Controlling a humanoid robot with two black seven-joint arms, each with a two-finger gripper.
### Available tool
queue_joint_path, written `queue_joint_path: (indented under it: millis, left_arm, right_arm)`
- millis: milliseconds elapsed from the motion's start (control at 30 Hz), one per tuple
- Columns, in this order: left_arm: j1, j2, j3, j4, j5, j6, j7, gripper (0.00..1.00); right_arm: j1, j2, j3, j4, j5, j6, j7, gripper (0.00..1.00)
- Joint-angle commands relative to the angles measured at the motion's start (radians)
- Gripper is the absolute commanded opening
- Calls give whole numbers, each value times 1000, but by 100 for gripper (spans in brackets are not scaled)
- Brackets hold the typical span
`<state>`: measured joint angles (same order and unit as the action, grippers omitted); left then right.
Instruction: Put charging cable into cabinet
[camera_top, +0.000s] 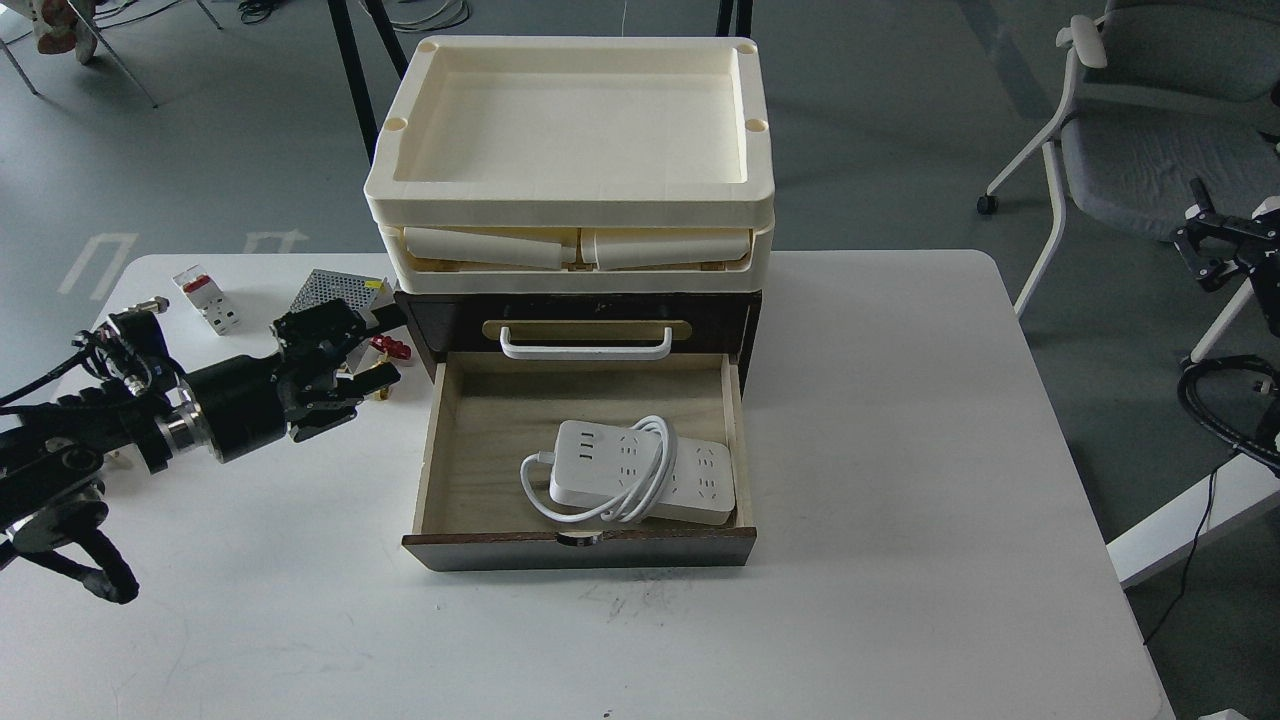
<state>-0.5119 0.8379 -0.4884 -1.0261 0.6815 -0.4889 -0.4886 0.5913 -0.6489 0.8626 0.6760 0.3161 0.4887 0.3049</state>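
Note:
The charging cable, a white power strip with its thick white cord looped over it, lies flat in the pale wood open drawer of the dark brown cabinet, toward the front right. A white bar handle is on the shut drawer above. My left gripper is open and empty over the table, left of the cabinet and clear of the drawer. My right gripper is small and dark at the right edge, off the table.
Stacked cream trays sit on the cabinet. A silver perforated box, a white-and-red breaker and a red-handled brass valve lie on the table near my left gripper. A grey chair stands at the back right.

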Motion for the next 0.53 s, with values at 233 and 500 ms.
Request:
queue_joint_path:
  millis: [233, 500]
  left_arm:
    - [-46, -75, -200, 489, -293, 0, 0, 98]
    - [-161, -105, -196, 495, -287, 0, 0, 99]
  right_arm:
    - [4, -52, 39, 238, -32, 0, -1, 100]
    - [1, -54, 59, 278, -80, 0, -1, 100]
